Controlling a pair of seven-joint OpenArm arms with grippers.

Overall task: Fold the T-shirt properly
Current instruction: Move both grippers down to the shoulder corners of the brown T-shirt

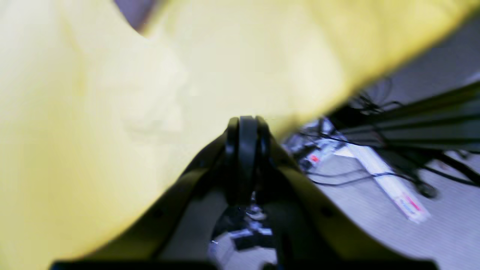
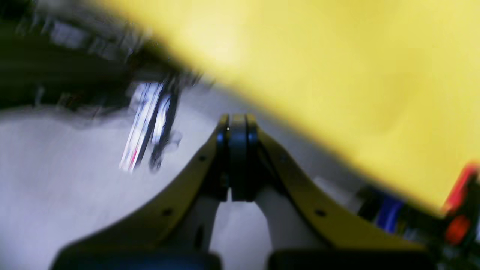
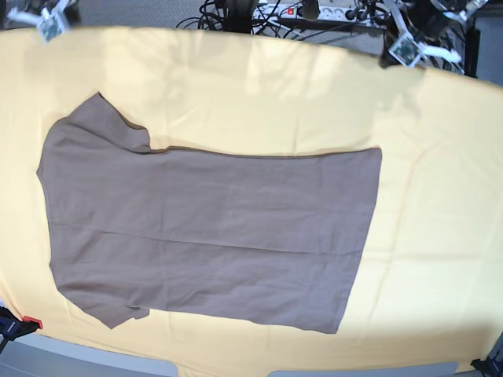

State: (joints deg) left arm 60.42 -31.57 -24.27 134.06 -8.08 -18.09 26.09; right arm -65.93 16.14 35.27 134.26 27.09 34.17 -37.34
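Note:
The taupe-brown T-shirt [image 3: 212, 228] lies flat and spread out in the base view, its sleeves to the left and its hem to the right. Both arms show in part at the top edge of that view. In the blurred left wrist view my left gripper [image 1: 247, 123] is shut with nothing between its fingers, at the edge of the pale yellow cloth [image 1: 112, 93]. My right gripper [image 2: 238, 120] is likewise shut and empty, over grey floor beside the yellow cloth [image 2: 356, 67]. A corner of the T-shirt appears in the left wrist view.
The yellow cloth [image 3: 424, 118] covers the whole table under the shirt. Clips [image 3: 405, 49] hold it at the front corners. Cables and a power strip [image 3: 330, 12] lie behind the table. A white strip [image 1: 390, 183] and cables lie on the floor.

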